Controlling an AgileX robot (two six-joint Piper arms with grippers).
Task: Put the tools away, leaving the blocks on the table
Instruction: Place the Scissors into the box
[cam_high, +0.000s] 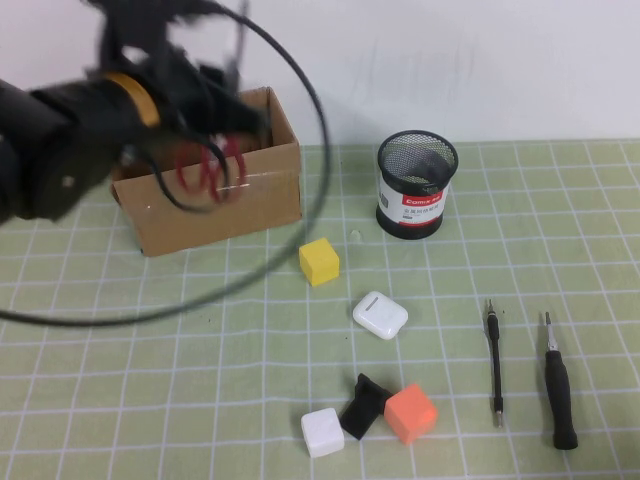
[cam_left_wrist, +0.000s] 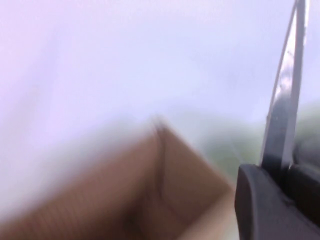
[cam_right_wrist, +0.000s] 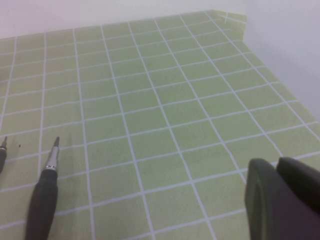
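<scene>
My left gripper (cam_high: 222, 118) hovers over the open cardboard box (cam_high: 225, 210) at the back left, shut on the red-handled scissors (cam_high: 210, 166). Their handles hang down and the steel blade (cam_left_wrist: 286, 95) rises between the fingers. The thin black screwdriver (cam_high: 494, 365) and the thicker black-handled screwdriver (cam_high: 559, 388) lie at the front right of the green grid table (cam_high: 150, 380). Yellow (cam_high: 319, 261), white (cam_high: 322, 432) and orange (cam_high: 410, 413) blocks and a black angular piece (cam_high: 364, 405) rest mid-table. My right gripper (cam_right_wrist: 276, 167) is shut and empty, well above the mat beside the thicker screwdriver (cam_right_wrist: 44, 197).
A black mesh pen cup (cam_high: 416, 185) stands at the back centre. A white rounded earbud case (cam_high: 380, 314) lies between the yellow block and the front blocks. A black cable loops from the left arm over the table's left side.
</scene>
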